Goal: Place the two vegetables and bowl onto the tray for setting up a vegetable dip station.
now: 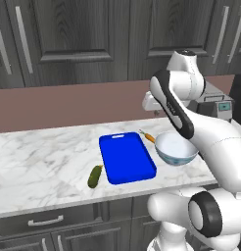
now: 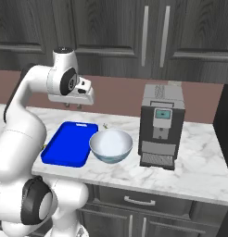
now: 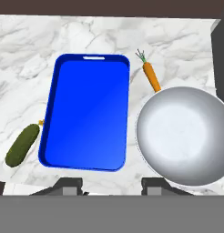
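The bright blue tray (image 1: 126, 157) (image 3: 86, 111) lies bare on the marble counter, its slot handle at the far end. The dark green cucumber (image 1: 95, 176) (image 3: 22, 145) lies on the counter just left of the tray's near corner. The orange carrot (image 1: 148, 137) (image 3: 151, 75) lies between the tray's far right corner and the bowl, its near end at the bowl's rim. The pale blue bowl (image 1: 175, 148) (image 2: 110, 145) (image 3: 185, 135) stands right of the tray. My gripper (image 1: 156, 112) (image 2: 72, 106) (image 3: 111, 185) hangs high above the tray and bowl, open, holding nothing.
A dark coffee machine (image 2: 158, 127) (image 1: 215, 105) stands on the counter right of the bowl. Dark wall cabinets (image 1: 93, 34) run behind and above. The counter's front edge (image 1: 68, 206) is close to the cucumber and the tray's near end.
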